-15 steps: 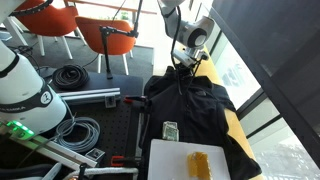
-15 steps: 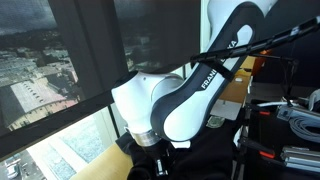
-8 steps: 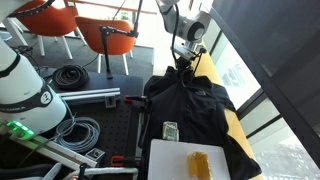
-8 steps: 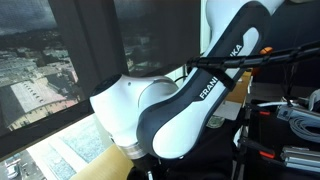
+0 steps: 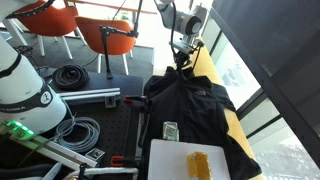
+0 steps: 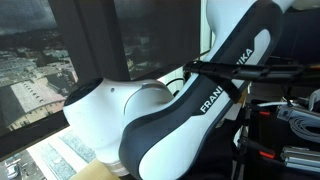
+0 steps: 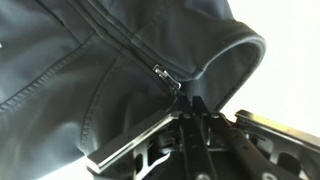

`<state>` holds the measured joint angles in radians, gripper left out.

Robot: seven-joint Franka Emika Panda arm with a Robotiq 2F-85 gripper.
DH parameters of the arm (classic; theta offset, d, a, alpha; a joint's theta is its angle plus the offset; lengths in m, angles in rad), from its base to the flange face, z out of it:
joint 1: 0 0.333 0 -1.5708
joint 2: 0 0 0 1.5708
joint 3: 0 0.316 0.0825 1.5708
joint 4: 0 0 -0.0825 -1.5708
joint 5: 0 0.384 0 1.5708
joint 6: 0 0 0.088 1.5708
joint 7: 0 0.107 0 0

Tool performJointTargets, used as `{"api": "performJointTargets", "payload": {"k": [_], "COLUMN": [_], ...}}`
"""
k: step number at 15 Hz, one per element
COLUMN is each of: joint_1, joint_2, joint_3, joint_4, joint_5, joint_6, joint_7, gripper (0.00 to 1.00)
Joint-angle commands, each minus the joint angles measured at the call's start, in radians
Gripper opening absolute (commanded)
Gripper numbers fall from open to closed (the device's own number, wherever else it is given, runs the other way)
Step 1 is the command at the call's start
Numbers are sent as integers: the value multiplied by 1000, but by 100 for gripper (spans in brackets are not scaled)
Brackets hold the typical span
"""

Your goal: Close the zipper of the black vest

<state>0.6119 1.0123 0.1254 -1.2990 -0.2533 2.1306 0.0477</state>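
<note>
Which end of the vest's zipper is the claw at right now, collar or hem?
The collar end: the claw sits by the zipper at the black vest's curved collar rim, opposite the hem by the white board.

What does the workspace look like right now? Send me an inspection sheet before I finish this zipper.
Surface: yellow tabletop, mostly under the vest.
Job's things: black vest lies spread out; zipper is closed up to the zipper pull, near the collar.
Clutter: white board with a yellow sponge; small grey object on the vest.
Grippers: gripper at the collar, fingertips together beside the pull; grip not confirmable.
Cables: cable coils away from the vest.
Surroundings: orange chairs, window; the robot arm fills an exterior view.
</note>
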Motion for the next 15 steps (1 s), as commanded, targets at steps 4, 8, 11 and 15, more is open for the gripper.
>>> {"api": "performJointTargets", "payload": {"k": [4,8,11,15], "joint_1": [36,49,57,44], "joint_2": [61,77,82,48], "joint_3": [13,14,13,16], "joint_4": [126,156,163,121], "joint_5": [-4,-10,-12,-3], "joint_6": [-68,-90,-92,-77], "joint_7": [-14,-15,-15,-24], "gripper": [2,2,2,40]}}
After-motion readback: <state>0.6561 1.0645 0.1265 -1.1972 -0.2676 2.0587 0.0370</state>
